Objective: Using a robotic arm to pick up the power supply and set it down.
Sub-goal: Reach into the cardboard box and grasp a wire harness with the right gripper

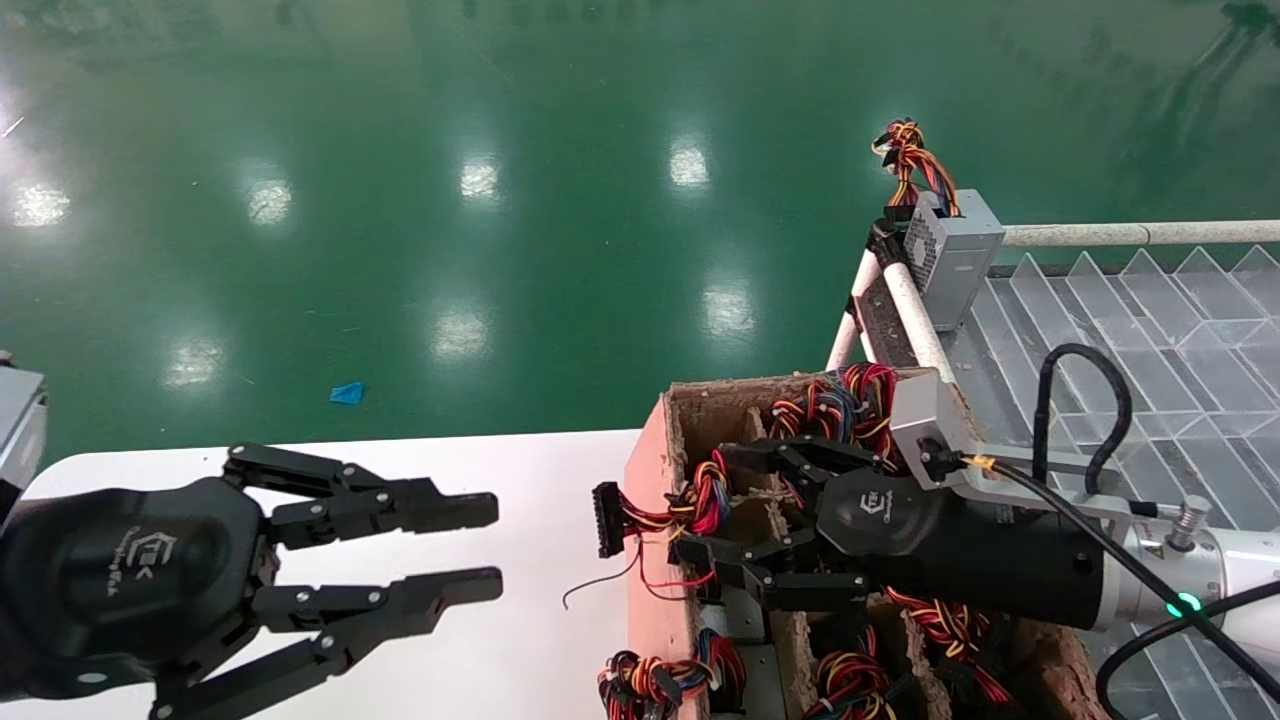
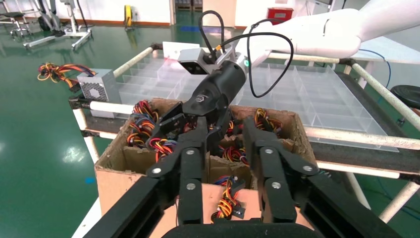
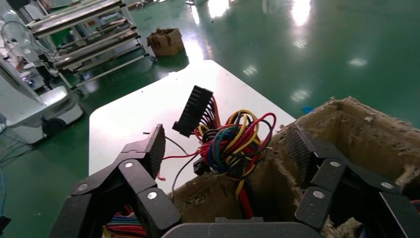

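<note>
A cardboard box point(image 1: 650, 500) with paper dividers stands at the white table's right end. The power supply's grey body is hidden down in a compartment. Its red, yellow and black cable bundle point(image 1: 708, 497) point(image 3: 233, 141) rises out of it, and the long black plug point(image 1: 607, 518) point(image 3: 194, 110) and a thin stray wire point(image 1: 598, 586) hang over the box's wall above the table. My right gripper point(image 1: 705, 500) point(image 3: 225, 139) reaches into the box, open, one finger on each side of the bundle without touching it. My left gripper point(image 1: 492, 548) point(image 2: 223, 130) hovers open and empty over the table, pointing at the box.
A second grey box with a perforated vent face point(image 1: 950, 250) point(image 2: 96, 89) sits on the corner of the pipe-frame cart, whose clear divider tray point(image 1: 1150, 330) lies behind the carton. More cable bundles point(image 1: 850, 400) fill other compartments. Bare white table point(image 1: 400, 620) lies between the left gripper and the box.
</note>
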You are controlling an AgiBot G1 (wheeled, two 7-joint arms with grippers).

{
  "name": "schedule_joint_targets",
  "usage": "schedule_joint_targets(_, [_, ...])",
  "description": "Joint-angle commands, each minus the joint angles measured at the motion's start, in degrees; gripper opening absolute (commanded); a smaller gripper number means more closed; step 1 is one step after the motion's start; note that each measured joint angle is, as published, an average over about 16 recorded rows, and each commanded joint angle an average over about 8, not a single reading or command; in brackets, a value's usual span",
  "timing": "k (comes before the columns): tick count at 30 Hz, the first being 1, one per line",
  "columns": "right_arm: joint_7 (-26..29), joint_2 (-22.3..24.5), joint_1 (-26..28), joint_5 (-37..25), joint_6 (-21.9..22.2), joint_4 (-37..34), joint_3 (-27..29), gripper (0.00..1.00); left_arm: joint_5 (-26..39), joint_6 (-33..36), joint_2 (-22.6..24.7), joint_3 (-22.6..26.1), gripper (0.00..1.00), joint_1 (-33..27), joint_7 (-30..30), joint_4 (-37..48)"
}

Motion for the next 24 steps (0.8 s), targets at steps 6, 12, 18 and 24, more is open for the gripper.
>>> schedule_joint_targets(6, [-0.75, -0.94, 0.94, -0.93, -1.1, -2.16, -0.81, 0.0, 0.0, 0.0, 0.0, 0.0, 0.0, 0.0, 0.0, 0.0])
schedule_joint_targets(12, [-0.91, -1.06, 1.27, -2.0, -0.63, -2.66, -1.29, 0.0, 0.0, 0.0, 0.0, 0.01, 0.0, 0.0, 0.0, 0.0])
schedule_joint_targets(18, [-0.47, -0.95, 1.41, -2.92, 0.02, -2.2, -1.69, 0.0, -0.01, 0.0, 0.0, 0.01, 0.0, 0.0, 0.0, 0.0])
schedule_joint_targets(24, [0.09, -0.82, 1.4, -3.32, 0.41, -1.34, -1.89, 0.0, -0.01, 0.0, 0.0, 0.01, 0.0, 0.0, 0.01, 0.0])
